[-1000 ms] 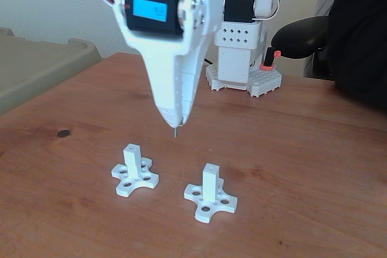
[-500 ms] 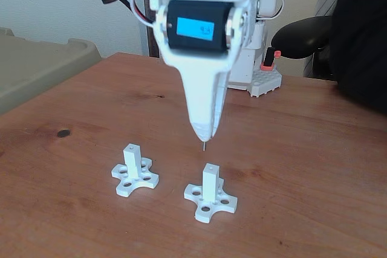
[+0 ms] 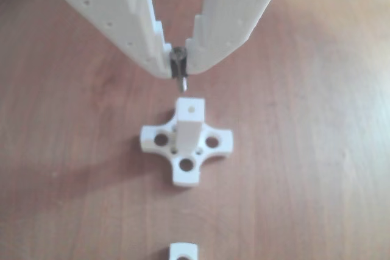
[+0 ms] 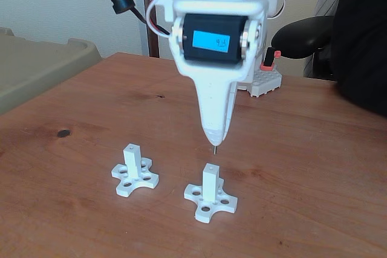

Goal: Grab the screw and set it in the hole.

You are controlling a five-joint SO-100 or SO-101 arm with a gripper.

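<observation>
My white gripper point(image 4: 214, 137) points straight down, shut on the thin dark screw point(image 4: 213, 145), whose tip pokes out below the fingertips. In the other view the screw point(image 3: 178, 71) sits pinched between the two fingers, tip down, just above the white square post point(image 3: 189, 127). The tiny hole point(image 3: 193, 109) in the post's top face is open and lies slightly right of the screw tip. In the fixed view this post point(image 4: 210, 182) stands on its cross-shaped base at the right, with a small gap between the screw tip and the hole point(image 4: 210, 166).
A second white post on a cross base point(image 4: 134, 170) stands to the left on the brown wooden table point(image 4: 302, 161). The arm's base block point(image 4: 261, 80) is at the back. A dark knot point(image 4: 63, 133) marks the wood at left. Another white piece point(image 3: 183, 250) peeks in at the bottom edge.
The gripper has carried the screw to the right, from beside the left post to above the right post, and has come a little lower.
</observation>
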